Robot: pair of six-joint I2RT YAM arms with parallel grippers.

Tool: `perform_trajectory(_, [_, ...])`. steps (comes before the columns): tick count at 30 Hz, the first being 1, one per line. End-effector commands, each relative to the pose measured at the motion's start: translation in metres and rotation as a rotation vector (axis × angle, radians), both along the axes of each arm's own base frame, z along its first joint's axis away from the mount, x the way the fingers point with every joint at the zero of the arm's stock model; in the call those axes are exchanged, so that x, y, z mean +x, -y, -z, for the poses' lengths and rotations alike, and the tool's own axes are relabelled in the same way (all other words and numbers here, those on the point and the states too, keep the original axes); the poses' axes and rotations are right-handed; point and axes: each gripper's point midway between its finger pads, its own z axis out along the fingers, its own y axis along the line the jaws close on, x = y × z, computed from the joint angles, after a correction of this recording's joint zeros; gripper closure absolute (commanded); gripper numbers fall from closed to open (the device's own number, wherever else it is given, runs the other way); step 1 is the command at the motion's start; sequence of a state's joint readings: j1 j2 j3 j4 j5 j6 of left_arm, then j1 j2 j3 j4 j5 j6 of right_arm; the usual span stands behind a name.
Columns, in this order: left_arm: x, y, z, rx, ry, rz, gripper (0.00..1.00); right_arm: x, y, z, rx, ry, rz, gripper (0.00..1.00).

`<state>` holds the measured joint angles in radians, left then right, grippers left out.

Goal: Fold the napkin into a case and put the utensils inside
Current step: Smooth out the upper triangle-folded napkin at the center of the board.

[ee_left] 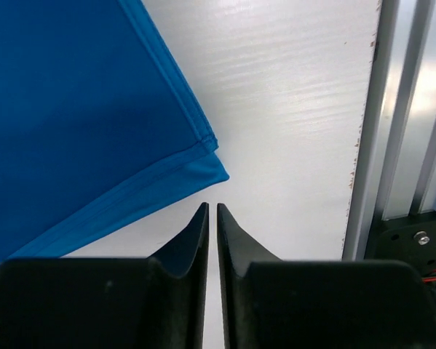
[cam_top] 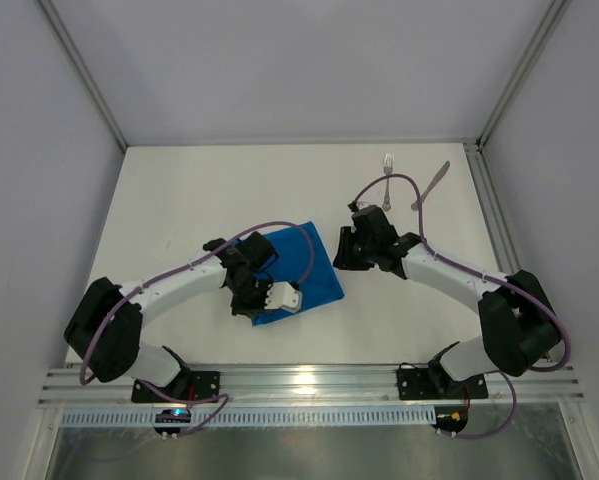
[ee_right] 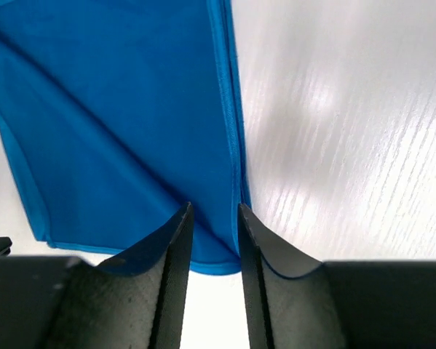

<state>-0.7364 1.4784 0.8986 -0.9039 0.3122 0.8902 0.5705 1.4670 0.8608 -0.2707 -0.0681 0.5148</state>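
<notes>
The bright blue napkin [cam_top: 304, 262] lies flat mid-table, and two hemmed layers show at its near corner [ee_left: 203, 156]. My left gripper [cam_top: 247, 305] hovers at that corner. In the left wrist view its fingers [ee_left: 210, 206] stand a thin slit apart with only bare table between them, just short of the cloth. My right gripper [cam_top: 341, 255] is at the napkin's right edge. Its jaws [ee_right: 213, 207] are open over the cloth's corner [ee_right: 210, 251], and the hem [ee_right: 228, 109] runs up between them. The fork [cam_top: 388, 165] and knife [cam_top: 431, 185] lie at the far right.
An aluminium rail [cam_top: 309, 382] runs along the near table edge and shows close by in the left wrist view [ee_left: 392, 123]. A second rail [cam_top: 489, 210] borders the right side beside the knife. Grey walls close in the table on three sides.
</notes>
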Motion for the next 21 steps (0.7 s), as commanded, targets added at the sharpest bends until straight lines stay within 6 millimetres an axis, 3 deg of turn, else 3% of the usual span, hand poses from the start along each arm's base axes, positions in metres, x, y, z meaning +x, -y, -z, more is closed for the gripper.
perform_trajectory(1, [0.000, 0.021, -0.048, -0.165, -0.012, -0.033, 0.88, -0.002, -0.003, -0.025, 0.000, 0.060, -0.030, 0.67])
perform_trajectory(3, [0.000, 0.026, -0.061, -0.227, -0.056, -0.066, 0.81, -0.009, -0.006, -0.022, 0.009, 0.052, -0.045, 0.73])
perform_trajectory(5, [0.017, 0.022, -0.066, -0.255, -0.052, -0.169, 0.77, -0.016, -0.011, -0.018, 0.018, 0.042, -0.068, 0.82])
perform_trajectory(7, [0.050, 0.028, -0.074, -0.326, -0.024, -0.350, 0.73, -0.021, -0.017, -0.016, 0.023, 0.043, -0.086, 0.87])
perform_trajectory(10, [0.116, 0.011, -0.085, -0.409, 0.023, -0.701, 0.66, -0.030, -0.029, -0.013, 0.021, 0.045, -0.116, 0.89])
perform_trajectory(13, [0.167, -0.018, -0.079, -0.404, 0.106, -0.937, 0.58, -0.034, -0.035, -0.006, 0.011, 0.041, -0.127, 0.90])
perform_trajectory(15, [0.183, -0.027, -0.071, -0.407, 0.095, -1.029, 0.50, -0.035, -0.038, 0.005, 0.003, 0.019, -0.136, 0.91])
perform_trajectory(21, [0.216, -0.033, -0.050, -0.385, 0.150, -1.059, 0.41, -0.043, -0.055, 0.026, 0.002, -0.027, -0.161, 0.92])
